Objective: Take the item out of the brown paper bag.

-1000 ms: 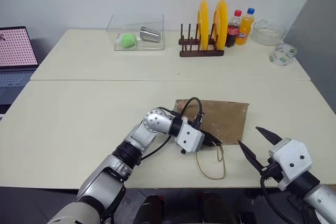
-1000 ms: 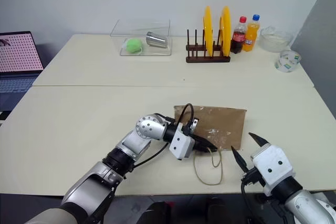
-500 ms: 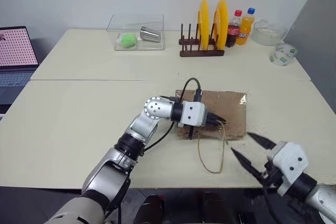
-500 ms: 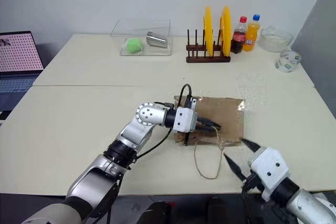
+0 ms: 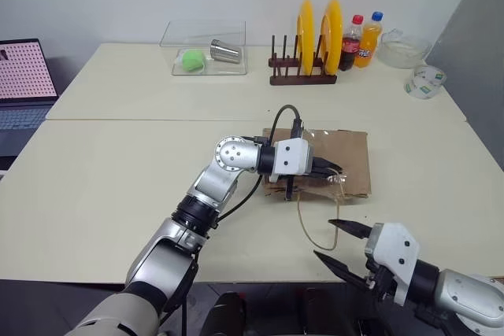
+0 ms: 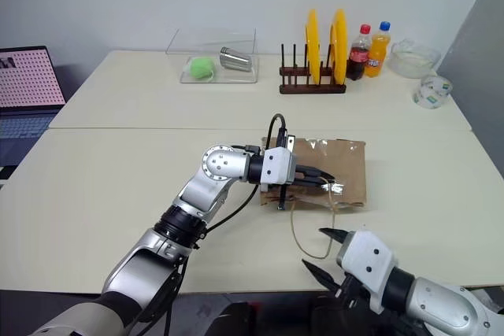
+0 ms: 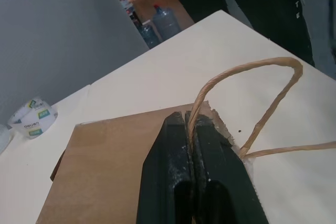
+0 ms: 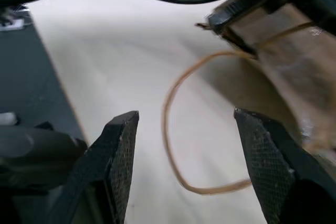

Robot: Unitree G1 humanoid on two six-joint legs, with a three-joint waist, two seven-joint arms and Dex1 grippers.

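The brown paper bag (image 5: 340,155) lies creased on the near table, and its near edge is raised a little. My left gripper (image 5: 335,172) is shut on a tan cord handle (image 7: 273,90) that comes out between the fingers (image 7: 210,145). A second cord loop (image 5: 309,230) hangs from the bag onto the table toward the front edge. My right gripper (image 5: 340,245) is open and low at the table's front edge, just right of that loop (image 8: 170,129), holding nothing. The item is hidden.
At the back stand a wooden rack with yellow plates (image 5: 315,37), a cola bottle (image 5: 349,41), an orange soda bottle (image 5: 368,38), a glass bowl (image 5: 402,49) and a tape roll (image 5: 424,82). A clear box (image 5: 205,53) holds a green ball and a metal cup. A laptop (image 5: 24,76) sits at far left.
My left gripper has lifted the bag's near edge and handle up and away from me. My right gripper has swung left and lower, now pointing toward the hanging cord loop.
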